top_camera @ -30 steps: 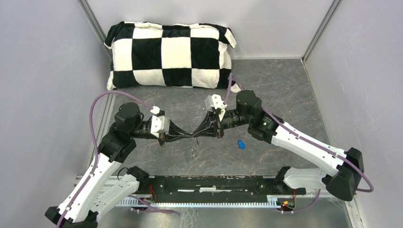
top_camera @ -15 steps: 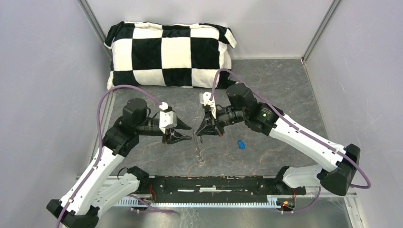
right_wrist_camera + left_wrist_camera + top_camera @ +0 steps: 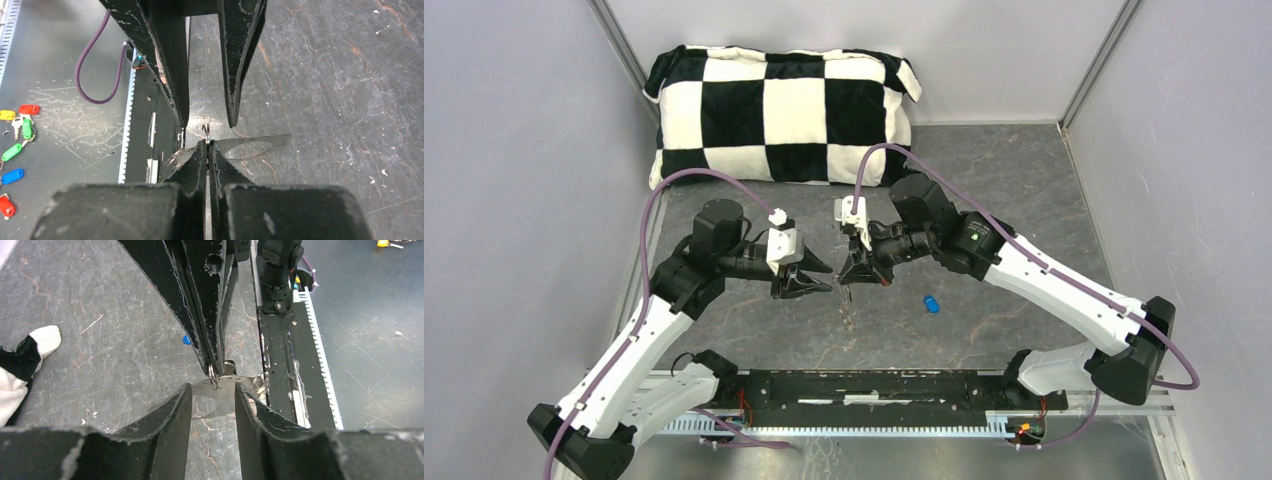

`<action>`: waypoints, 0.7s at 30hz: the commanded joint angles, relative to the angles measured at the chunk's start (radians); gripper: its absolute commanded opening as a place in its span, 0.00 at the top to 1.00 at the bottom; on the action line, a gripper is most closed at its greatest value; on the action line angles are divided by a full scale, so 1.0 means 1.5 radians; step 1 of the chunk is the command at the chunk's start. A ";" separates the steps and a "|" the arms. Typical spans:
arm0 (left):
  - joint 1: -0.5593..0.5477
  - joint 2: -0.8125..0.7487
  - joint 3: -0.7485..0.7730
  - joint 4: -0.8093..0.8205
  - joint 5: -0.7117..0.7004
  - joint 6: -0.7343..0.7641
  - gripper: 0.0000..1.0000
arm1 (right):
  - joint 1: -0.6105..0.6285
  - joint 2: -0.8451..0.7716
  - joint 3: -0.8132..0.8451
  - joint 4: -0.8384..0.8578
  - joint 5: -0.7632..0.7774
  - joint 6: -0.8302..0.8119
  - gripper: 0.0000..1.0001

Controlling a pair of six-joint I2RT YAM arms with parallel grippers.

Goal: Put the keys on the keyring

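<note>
My right gripper is shut on the keyring, a thin silvery loop with small holes along its edge; a little wire ring shows at the pinch. It hangs above the table. Facing it, my left gripper is open, one fingertip on each side of the keyring, without touching it. One of the keys, with a blue head, lies on the table to the right of both grippers. No other key shows on the table.
A black-and-white checked pillow lies at the back. The black base rail runs along the near edge. Grey walls close in left and right. Coloured key tags lie off the table beyond the rail.
My left gripper has opened beside the right gripper's tip. The right gripper, still shut on the keyring, sank slightly.
</note>
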 commanded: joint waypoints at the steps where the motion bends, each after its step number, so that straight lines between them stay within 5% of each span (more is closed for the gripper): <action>1: -0.003 0.001 0.013 0.034 0.014 -0.013 0.58 | 0.008 0.007 0.046 0.009 0.013 -0.010 0.99; 14: -0.007 0.011 0.015 0.007 -0.014 0.009 0.97 | 0.024 0.030 0.075 0.005 0.024 -0.012 0.99; 21: -0.008 0.028 0.039 -0.058 -0.005 0.067 0.98 | 0.024 0.033 0.086 -0.003 0.019 -0.014 0.99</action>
